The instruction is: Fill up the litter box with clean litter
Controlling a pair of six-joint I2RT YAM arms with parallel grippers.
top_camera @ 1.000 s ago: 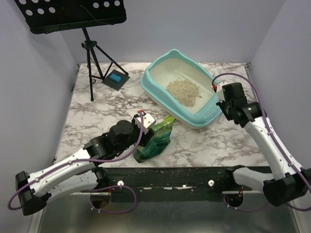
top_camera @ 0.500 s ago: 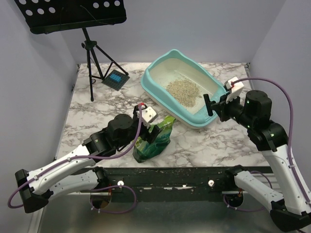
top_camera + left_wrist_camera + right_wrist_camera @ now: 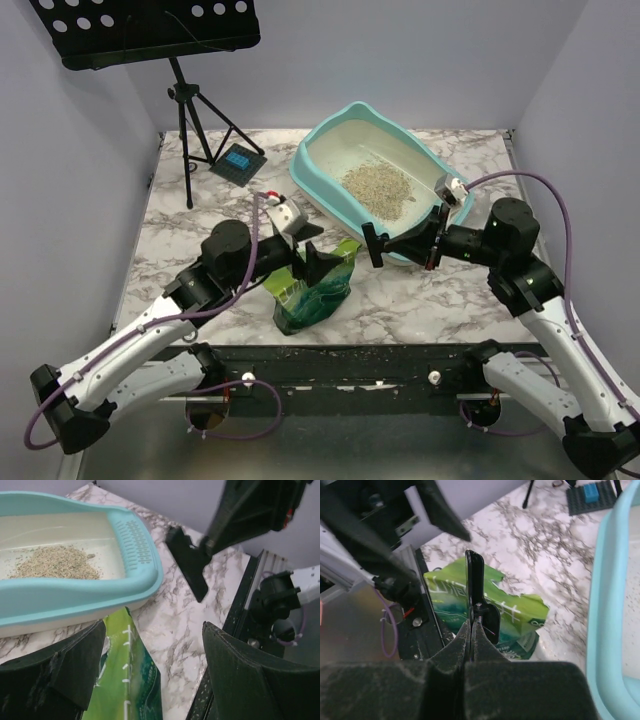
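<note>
Okay, top view: the litter box (image 3: 301,165) sits at 1 o'clock on the marble table (image 3: 190,240), angled, with its long axis running from 11 to 5. The clean litter (image 3: 378,186) is a loose tan pile inside it, on the off-white floor toward the 5 o'clock end; the rest of the floor is mostly bare.

The green bag (image 3: 318,288) stands at 6 o'clock on the table, near the front edge, just off the box's 7 o'clock side and apart from it.

The left gripper (image 3: 308,250) is at the bag's top, coming in from 9 o'clock. In the left wrist view its fingers (image 3: 250,675) are spread wide, with the bag's top edge (image 3: 127,680) low between them, nearer the left finger. Whether either finger touches the bag cannot be told. That view also shows the box rim (image 3: 135,540) and the litter (image 3: 55,562) beyond.

The right gripper (image 3: 370,244) points toward 9 o'clock, at the box's 6 o'clock wall and at 2 o'clock from the bag. In the right wrist view the jaws are closed on a black clip, and the bag (image 3: 515,615) is beyond them.

A music stand (image 3: 150,30) and a dark pad (image 3: 238,163) are at 11 o'clock.
</note>
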